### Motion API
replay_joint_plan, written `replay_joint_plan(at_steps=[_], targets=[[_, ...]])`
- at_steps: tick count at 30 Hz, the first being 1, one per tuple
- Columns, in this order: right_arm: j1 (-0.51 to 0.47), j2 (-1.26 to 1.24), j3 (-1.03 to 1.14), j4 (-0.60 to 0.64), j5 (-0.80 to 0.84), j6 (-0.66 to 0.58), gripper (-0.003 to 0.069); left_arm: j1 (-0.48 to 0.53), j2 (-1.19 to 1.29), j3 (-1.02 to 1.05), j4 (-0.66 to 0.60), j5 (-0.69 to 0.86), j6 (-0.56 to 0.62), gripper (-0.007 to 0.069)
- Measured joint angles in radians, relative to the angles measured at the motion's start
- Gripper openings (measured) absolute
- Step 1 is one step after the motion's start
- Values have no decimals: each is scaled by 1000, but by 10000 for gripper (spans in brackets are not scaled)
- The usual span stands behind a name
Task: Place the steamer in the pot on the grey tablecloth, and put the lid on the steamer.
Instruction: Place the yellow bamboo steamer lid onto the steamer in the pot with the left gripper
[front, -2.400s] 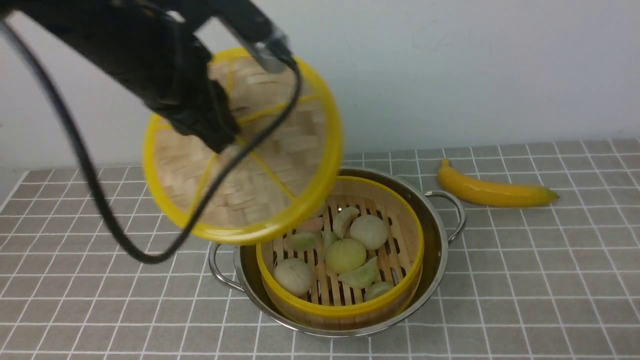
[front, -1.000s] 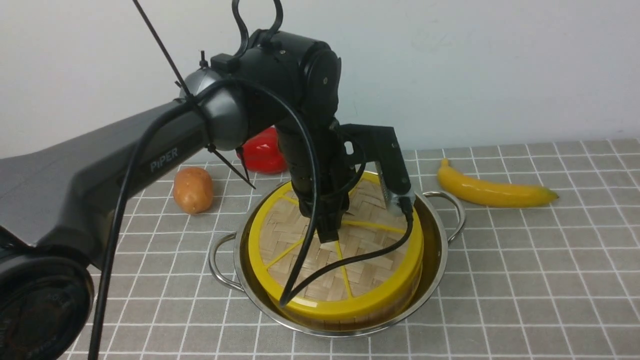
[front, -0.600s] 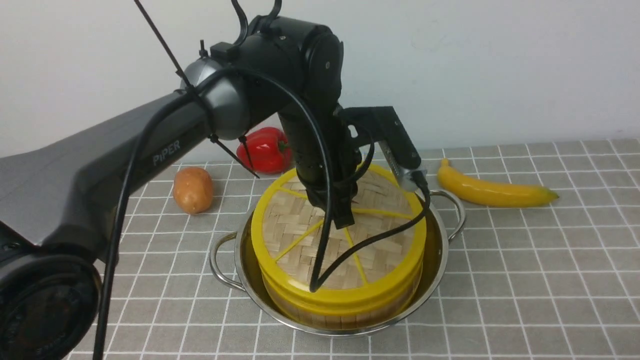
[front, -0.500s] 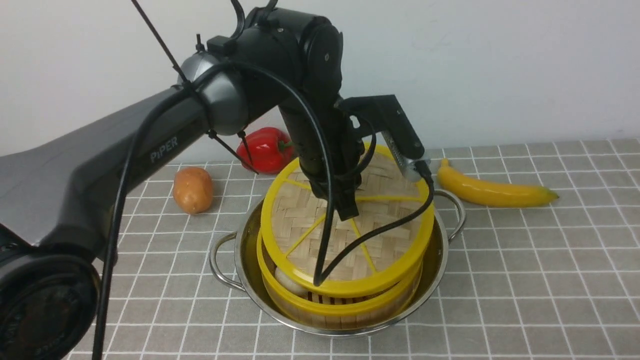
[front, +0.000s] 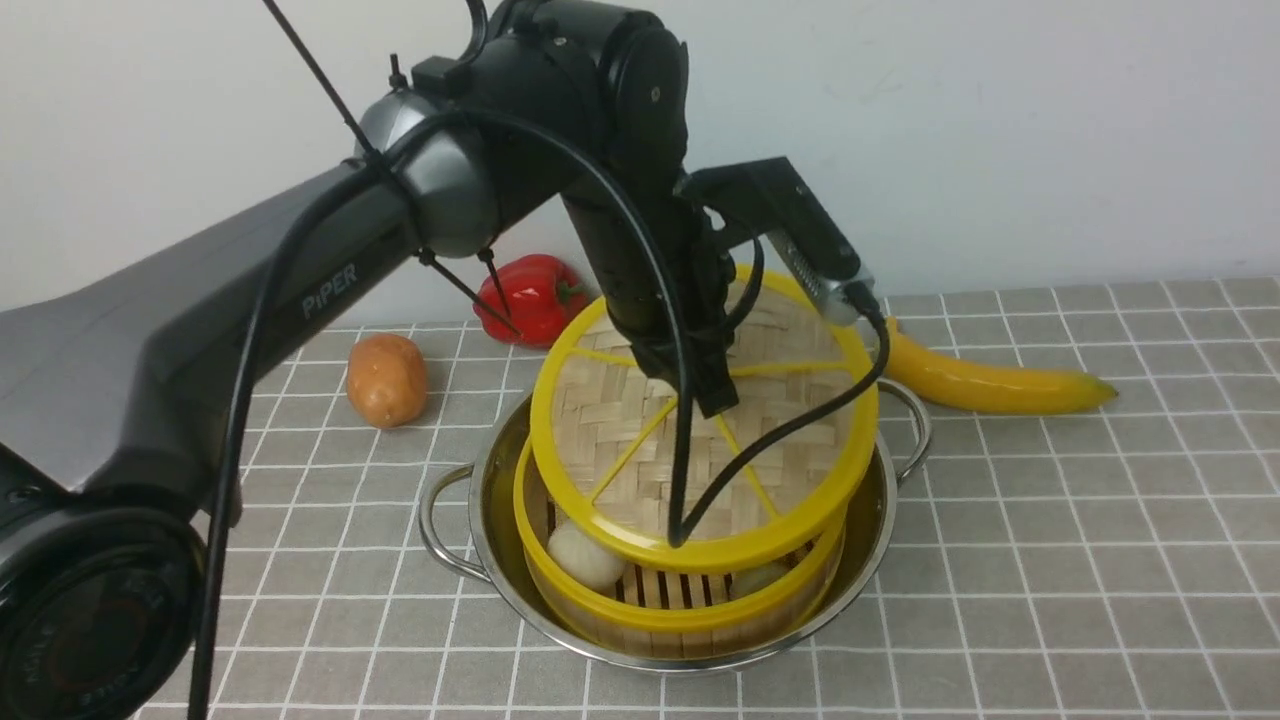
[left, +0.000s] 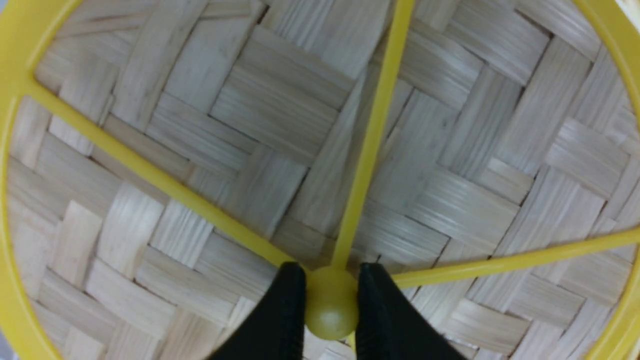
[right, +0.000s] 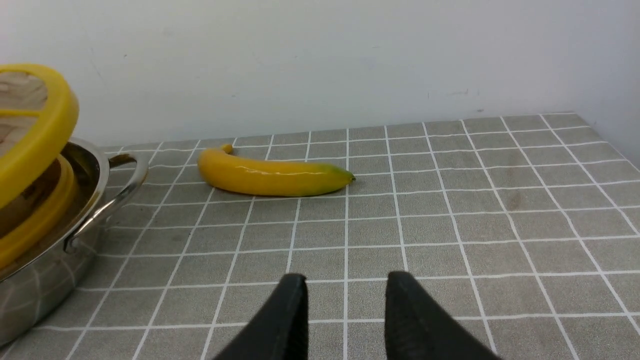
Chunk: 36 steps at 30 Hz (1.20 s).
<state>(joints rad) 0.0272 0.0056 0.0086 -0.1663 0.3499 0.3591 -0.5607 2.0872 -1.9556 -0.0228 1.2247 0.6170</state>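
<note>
The steel pot stands on the grey tablecloth, and the steamer sits inside it with pale buns showing on its slats. The lid hangs tilted over the steamer, far edge high and near edge low just above the steamer's rim. My left gripper is shut on the lid's yellow centre knob, a black finger on each side, with woven bamboo filling the left wrist view. Over bare cloth to the right of the pot, my right gripper is open and holds nothing.
A banana lies on the cloth behind and to the right of the pot, close to its right handle. A red pepper and a potato sit at the back left. The left arm's cable droops across the lid.
A second ago the lid lay flat on the steamer. It has since risen off with my left gripper and tilted, uncovering the buns. The right gripper has not changed.
</note>
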Motion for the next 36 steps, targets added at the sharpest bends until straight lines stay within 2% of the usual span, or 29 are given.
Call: replay_joint_plan(at_steps=[10,13,18,24,36], targets=[[0,0,0,0,0,0,240,0,-15,-2,10,1,-161,117],[0,0,0,0,0,0,240,0,-56,0,-9,2,-236,117],[0,0,0,0,0,0,240,0,-139,66,-22,1,-296,117],[0,0,0,0,0,0,240,0,-143,138,-20,3,-299,117],[0,0,0,0,0,0,240,0,-49,147,23,1,-195,117]])
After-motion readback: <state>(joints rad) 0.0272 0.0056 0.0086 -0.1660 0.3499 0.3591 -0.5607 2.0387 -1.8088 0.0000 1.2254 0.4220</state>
